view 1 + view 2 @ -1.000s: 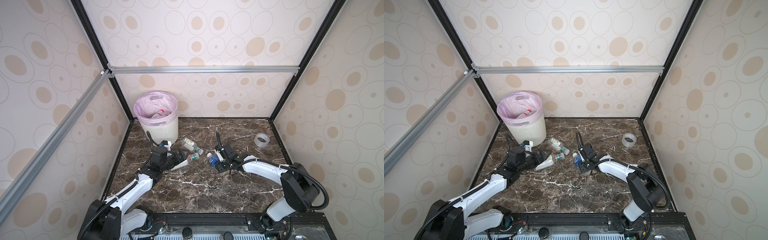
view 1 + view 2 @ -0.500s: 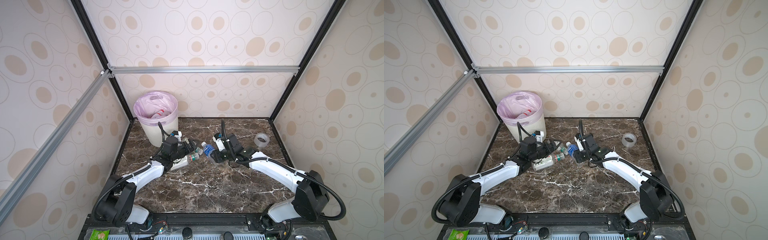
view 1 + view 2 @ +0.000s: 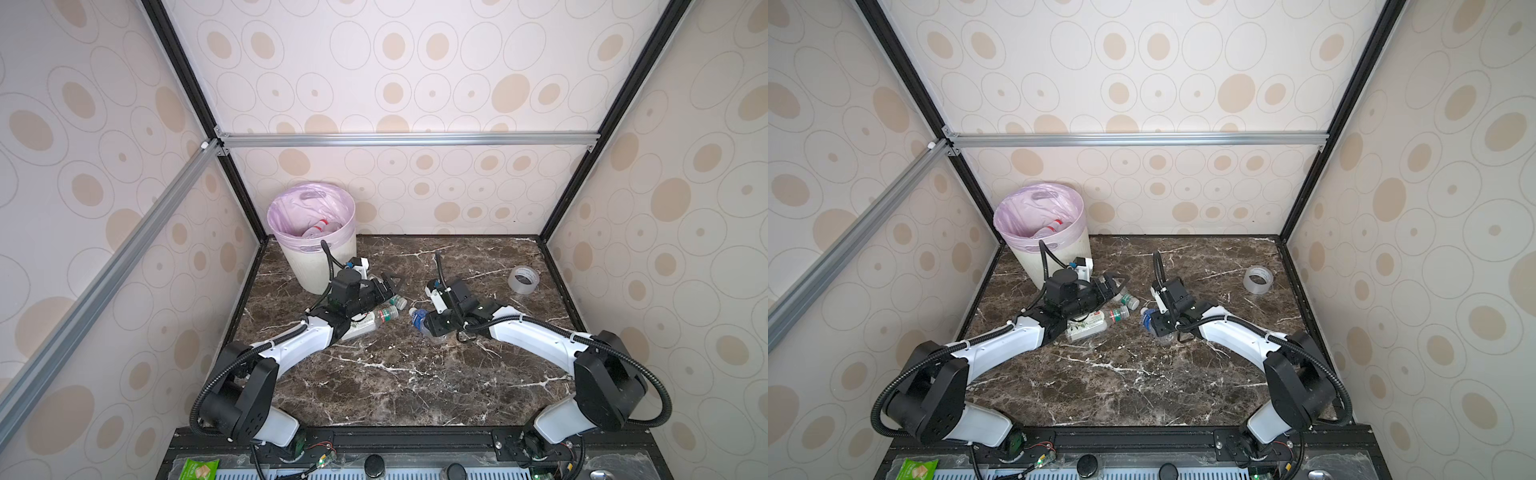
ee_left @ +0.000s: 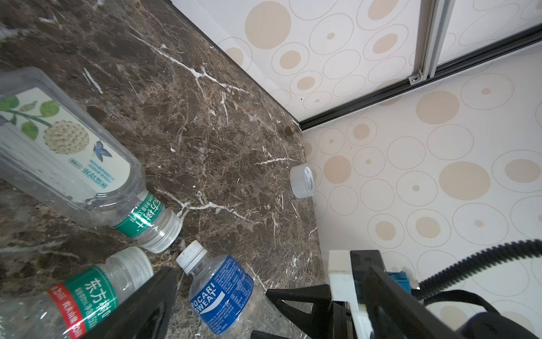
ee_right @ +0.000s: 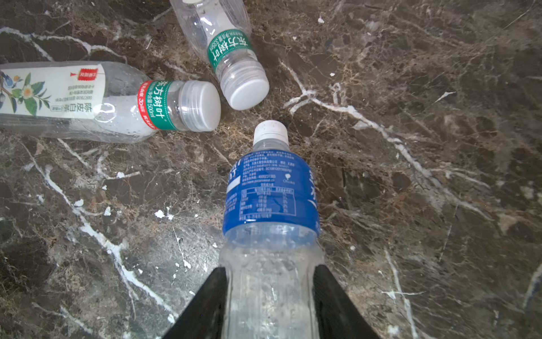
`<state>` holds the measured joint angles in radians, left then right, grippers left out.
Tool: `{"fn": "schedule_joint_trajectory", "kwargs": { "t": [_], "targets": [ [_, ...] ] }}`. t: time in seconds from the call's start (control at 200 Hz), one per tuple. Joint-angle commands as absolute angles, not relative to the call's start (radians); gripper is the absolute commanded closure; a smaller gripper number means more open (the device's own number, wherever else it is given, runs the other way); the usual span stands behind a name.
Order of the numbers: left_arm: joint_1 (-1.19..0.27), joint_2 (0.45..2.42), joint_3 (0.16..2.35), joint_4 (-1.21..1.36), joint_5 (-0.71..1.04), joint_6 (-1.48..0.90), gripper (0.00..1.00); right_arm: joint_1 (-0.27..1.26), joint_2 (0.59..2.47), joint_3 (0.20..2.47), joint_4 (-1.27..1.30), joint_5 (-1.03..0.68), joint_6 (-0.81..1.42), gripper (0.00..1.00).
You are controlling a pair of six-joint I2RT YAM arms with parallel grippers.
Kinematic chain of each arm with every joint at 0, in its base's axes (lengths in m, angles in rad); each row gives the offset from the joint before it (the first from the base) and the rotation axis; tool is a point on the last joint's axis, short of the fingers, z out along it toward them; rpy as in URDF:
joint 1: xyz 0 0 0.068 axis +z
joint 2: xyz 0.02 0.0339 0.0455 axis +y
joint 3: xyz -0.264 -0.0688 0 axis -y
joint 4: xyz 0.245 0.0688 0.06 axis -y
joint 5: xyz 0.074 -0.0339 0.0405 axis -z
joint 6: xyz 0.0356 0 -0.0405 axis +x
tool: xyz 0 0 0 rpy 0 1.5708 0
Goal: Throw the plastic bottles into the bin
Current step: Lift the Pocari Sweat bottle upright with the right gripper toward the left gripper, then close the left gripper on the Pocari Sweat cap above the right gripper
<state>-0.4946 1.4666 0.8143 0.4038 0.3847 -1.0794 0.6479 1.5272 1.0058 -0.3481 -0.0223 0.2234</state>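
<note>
Pointing its cap leftward, blue-label bottle (image 3: 418, 319) sits clamped in right tool (image 5: 269, 271).

Glossy marble tabletop (image 3: 395, 374); clear plastic bottle (image 5: 269, 278), glossy blue label (image 5: 269, 190); matt black fingers (image 5: 202, 305).

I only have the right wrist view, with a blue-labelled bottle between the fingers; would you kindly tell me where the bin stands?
Observer: The bin stands in the far left corner of the table.
Operator: Thank you; is anything in it?
Observer: Yes, at least one clear bottle with red on it lies inside the pink liner.
Operator: And the other arm?
Observer: The left gripper is open and holds nothing.
</note>
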Motion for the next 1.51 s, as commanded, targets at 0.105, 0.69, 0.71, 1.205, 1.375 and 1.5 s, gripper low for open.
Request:
{"fn": "schedule_joint_trajectory", "kwargs": {
  "t": [0.105,0.69,0.71,1.205,1.375,1.5],
  "targets": [
    [-0.527,1.505,0.863,0.458,0.405,-1.107,0.01,0.649,1.48,1.072,-0.388,0.004,0.22,0.51],
    [-0.538,1.569,0.832,0.667,0.414,-1.29,0.01,0.626,1.43,1.246,-0.416,-0.029,0.253,0.53],
    [-0.539,1.575,0.837,0.675,0.414,-1.296,0.01,0.626,1.429,1.251,-0.418,-0.031,0.252,0.53],
    [-0.544,1.697,0.957,0.767,0.367,-1.369,0.06,0.626,1.366,1.23,-0.374,-0.084,0.253,0.53],
    [-0.543,1.721,0.971,0.792,0.361,-1.386,0.14,0.626,1.362,1.219,-0.358,-0.095,0.249,0.53],
    [-0.544,1.73,0.979,0.797,0.352,-1.388,0.24,0.626,1.358,1.205,-0.338,-0.106,0.244,0.53]
  ]
}}
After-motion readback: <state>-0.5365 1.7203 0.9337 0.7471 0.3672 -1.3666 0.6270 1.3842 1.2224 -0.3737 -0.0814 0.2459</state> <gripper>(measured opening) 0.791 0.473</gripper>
